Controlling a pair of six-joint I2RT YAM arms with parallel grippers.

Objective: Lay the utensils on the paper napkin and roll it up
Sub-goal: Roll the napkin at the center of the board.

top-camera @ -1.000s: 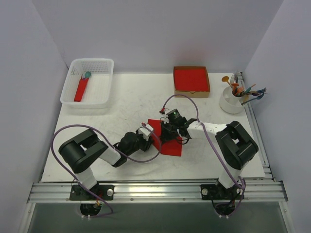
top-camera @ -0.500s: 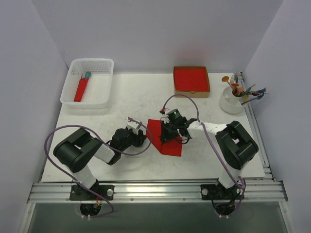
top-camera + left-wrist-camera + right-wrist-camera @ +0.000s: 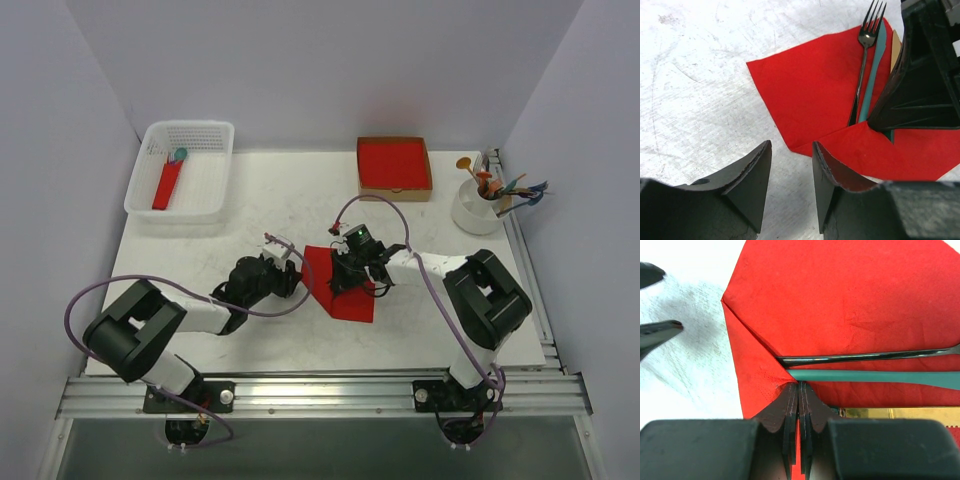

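- Napkin [image 3: 352,302]: one, red, middle of the top view, flat on the table [image 3: 250,210], set square to the table. One corner is folded over the utensil handle ends.
- Utensils: three, side by side on the napkin, all parallel. One dark fork [image 3: 861,75], one teal piece [image 3: 872,75], one gold piece [image 3: 890,412].
- Fork tines reach the napkin's far corner, top right of the left wrist frame. The gold one is mostly hidden there behind my right pincer.
- My right pincer [image 3: 799,390]: fingers pressed together, tips down on the folded corner at the handle ends. Can't tell if any paper is nipped between them.
- My left pincer [image 3: 790,165]: spread partway, nothing between the fingers. It sits low over bare table just beside the napkin's left edge; can't tell if it touches the paper.
- Basket [image 3: 205,180]: one, white, upper left of the top view. One red roll [image 3: 167,185] with a teal spoon head lies inside.
- Cardboard box [image 3: 396,193]: one, top centre, holding a red stack [image 3: 393,162].
- Cup [image 3: 475,215]: one, white, right edge, holding a colourful cutlery bunch [image 3: 500,185].
- Purple cables: two, one looping off each arm.
- In the way: in the top view my right pincer covers the napkin's middle, so no utensils show there.
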